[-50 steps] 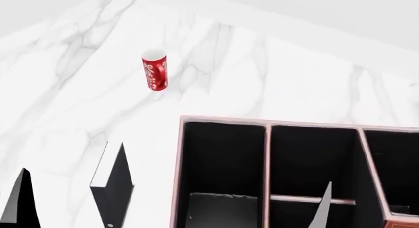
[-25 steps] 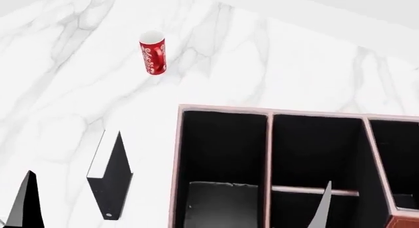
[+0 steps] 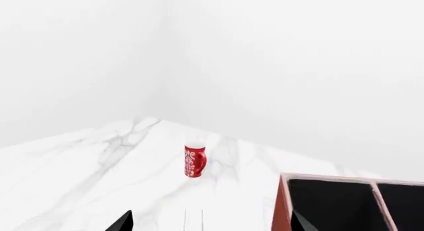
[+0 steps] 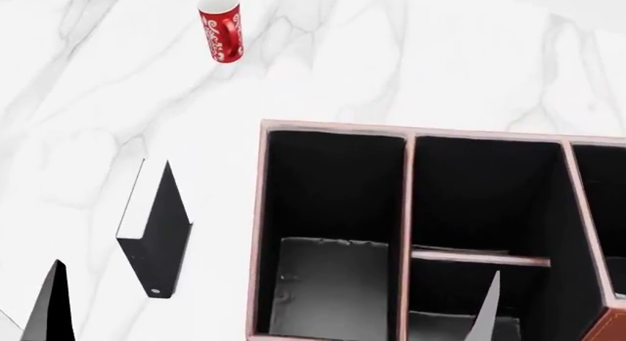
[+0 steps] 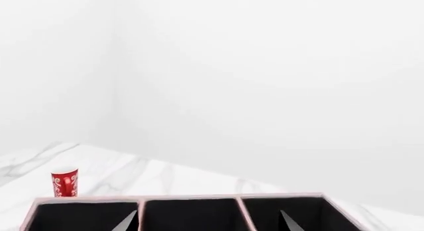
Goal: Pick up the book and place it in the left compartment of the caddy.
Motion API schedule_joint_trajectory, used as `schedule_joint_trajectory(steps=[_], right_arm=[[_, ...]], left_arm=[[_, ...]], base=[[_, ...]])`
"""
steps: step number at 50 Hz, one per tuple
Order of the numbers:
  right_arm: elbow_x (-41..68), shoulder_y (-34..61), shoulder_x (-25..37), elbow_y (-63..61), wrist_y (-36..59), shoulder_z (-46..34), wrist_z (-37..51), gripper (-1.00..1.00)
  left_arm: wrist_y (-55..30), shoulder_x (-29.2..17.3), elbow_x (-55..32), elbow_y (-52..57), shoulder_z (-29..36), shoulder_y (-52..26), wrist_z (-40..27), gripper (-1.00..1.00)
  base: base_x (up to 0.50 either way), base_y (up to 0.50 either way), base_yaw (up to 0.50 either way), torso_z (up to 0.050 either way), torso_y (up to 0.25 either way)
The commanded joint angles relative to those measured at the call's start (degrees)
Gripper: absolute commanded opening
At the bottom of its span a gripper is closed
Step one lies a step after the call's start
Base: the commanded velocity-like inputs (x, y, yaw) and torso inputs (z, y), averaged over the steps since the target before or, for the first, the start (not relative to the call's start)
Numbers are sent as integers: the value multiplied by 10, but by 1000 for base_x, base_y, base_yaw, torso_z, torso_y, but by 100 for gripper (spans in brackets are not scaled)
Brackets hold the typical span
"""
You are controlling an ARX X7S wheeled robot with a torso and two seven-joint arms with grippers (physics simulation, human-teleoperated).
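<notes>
Everything on the worktop [image 4: 470, 55] sits higher in my head view than a second ago: the mug has slid up toward the top edge, the caddy shows more of its floor, so the head has tilted further down.

At the far left, my left hand [image 4: 51, 301] shows only as one dark fingertip at the bottom edge; in the left wrist view two tips stand well apart, so I read it as wide and empty. Just beside it, ahead and slightly right, the book [image 4: 157, 235] stands on edge, spine low toward me, long axis running away from me and leaning a little left. My left arm is clearly the nearer one. Further right is the caddy [image 4: 260, 231], with the left compartment [image 4: 333, 209] next to the book. My right hand [image 4: 486, 312] hangs over the middle bay, fingers spread, nothing held.

The book's cover faces are hard to make out, and both hands are cut off.
</notes>
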Motion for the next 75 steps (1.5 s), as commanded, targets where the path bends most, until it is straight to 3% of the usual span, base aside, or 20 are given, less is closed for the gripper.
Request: schedule_joint_trajectory(steps=[1,18,35,58,75], right_arm=[[5,-7,6,-10,-1,10,7,100],[6,-2,9,-4,-6,2,8,100],[10,-1,13,-6,-5,1,13,100],[14,-4,18,0,-15,2,17,100],[17,0,21,-1,-13,-2,21,100]], left_arm=[[-54,-16,-19,20,9,-29,-22,100],[-137,-6,-25,-53,64,-163,-20,100],[-143,61,6,-202,126,-263,-4,100],[-120,108,48,-400,176,-342,31,100],[-129,123,48,-482,167,-363,19,100]], base=[[0,0,0,0,0],[0,0,0,0,0],[0,0,0,0,0],[0,0,0,0,0],[0,0,0,0,0]])
